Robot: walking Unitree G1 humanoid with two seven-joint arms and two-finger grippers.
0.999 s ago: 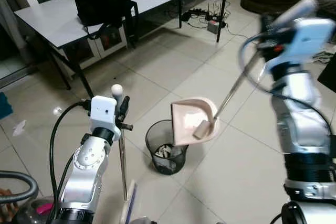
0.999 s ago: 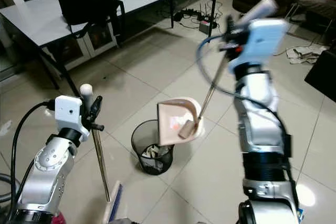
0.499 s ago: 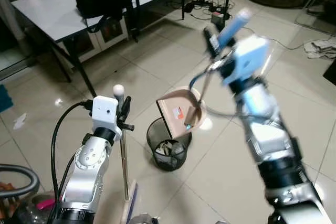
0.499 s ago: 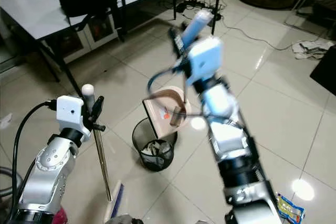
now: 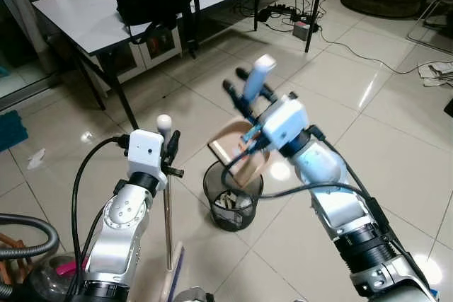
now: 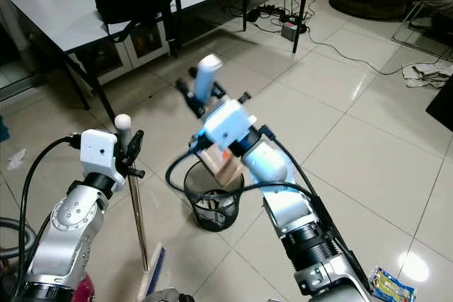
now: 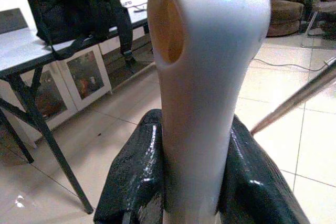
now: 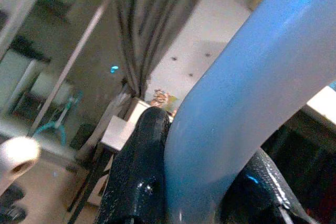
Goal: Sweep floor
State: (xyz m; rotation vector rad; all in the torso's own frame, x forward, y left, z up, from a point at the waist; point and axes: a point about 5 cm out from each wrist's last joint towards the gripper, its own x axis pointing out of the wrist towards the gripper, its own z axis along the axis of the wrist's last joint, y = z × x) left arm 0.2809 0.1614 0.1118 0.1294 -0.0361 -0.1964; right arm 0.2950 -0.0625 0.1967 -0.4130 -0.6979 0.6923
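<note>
So the right hand (image 5: 248, 93) is clamped around the blue handle of the dustpan (image 5: 237, 152), which is tipped over the black mesh bin (image 5: 232, 199) on the tiled floor (image 5: 368, 125) (paper scraps inside). Left hand (image 5: 168, 148) grips the broom (image 5: 167, 210) near its white tip, pole upright, bristles on the floor.

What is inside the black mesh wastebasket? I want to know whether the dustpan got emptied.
Pale crumpled scraps lie at the bottom of the black mesh wastebasket. The tilted beige dustpan, held by the right gripper, covers part of the opening, hiding the rest.
</note>
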